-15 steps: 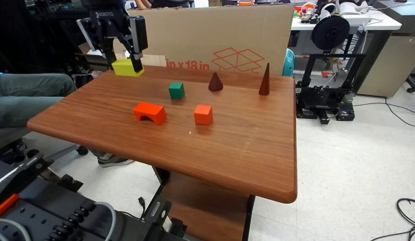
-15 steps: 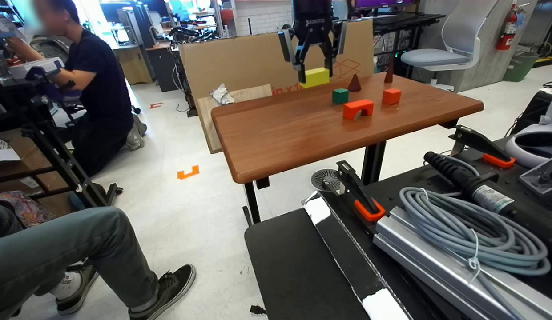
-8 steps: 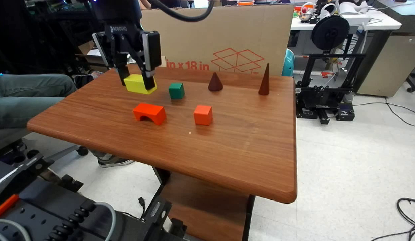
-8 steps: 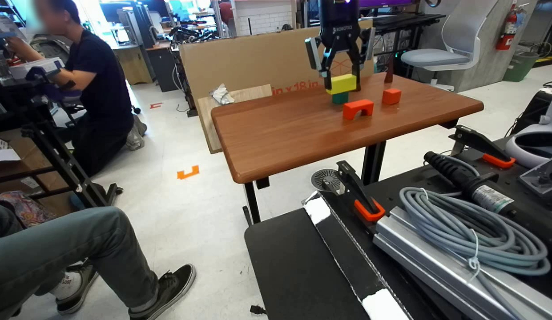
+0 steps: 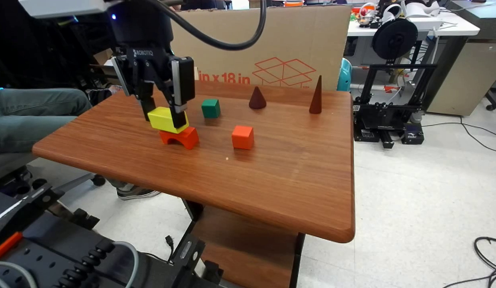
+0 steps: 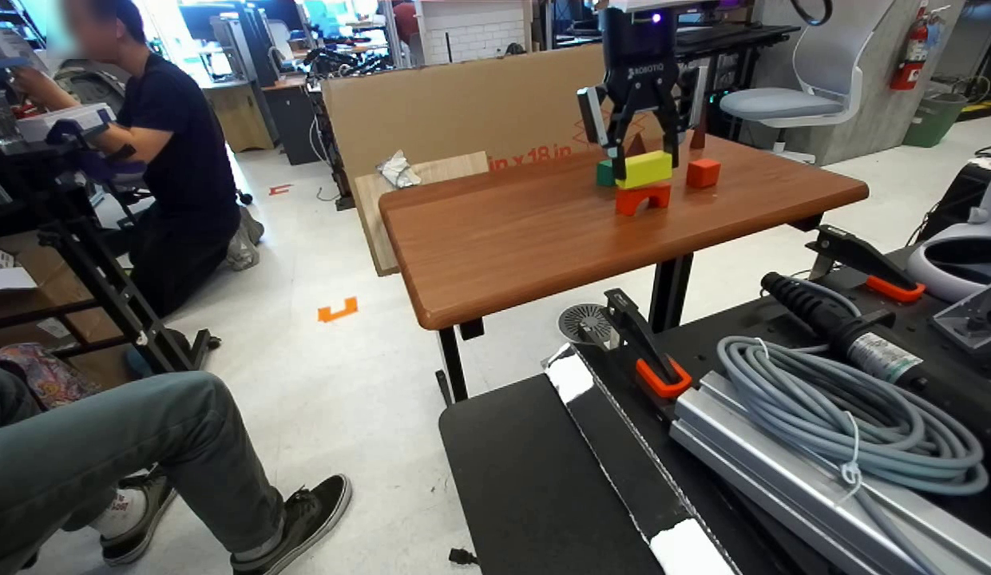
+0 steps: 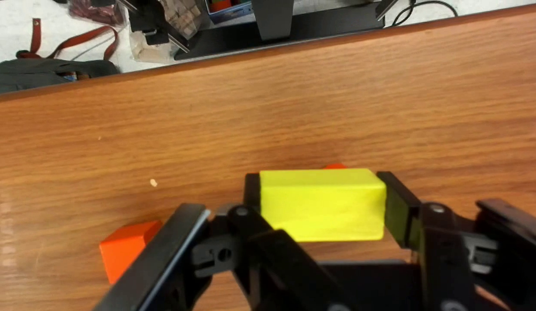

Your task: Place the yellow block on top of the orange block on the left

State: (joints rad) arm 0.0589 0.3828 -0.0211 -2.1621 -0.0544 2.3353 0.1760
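The yellow block [image 5: 163, 119] is held level between the fingers of my gripper [image 5: 164, 120]. It also shows in an exterior view [image 6: 645, 169] and in the wrist view [image 7: 324, 207]. The orange bridge-like block [image 5: 185, 138] stands on the table under the yellow block, notch down. In an exterior view, the yellow block lies right over the orange block [image 6: 643, 200] and covers its top face. I cannot tell whether the two touch. In the wrist view, only a sliver of the orange block [image 7: 335, 166] shows past the yellow block.
On the wooden table [image 5: 271, 180] stand a green cube [image 5: 211, 109], a smaller orange cube [image 5: 243, 137], a short dark cone [image 5: 257, 98] and a tall dark cone [image 5: 316, 96]. A cardboard sheet [image 5: 232, 40] stands behind the table. A person's leg [image 5: 36, 114] is beside the table.
My gripper has come from the table's far side, carrying the yellow block toward the orange block and down, and is now over it. The other blocks have not moved.
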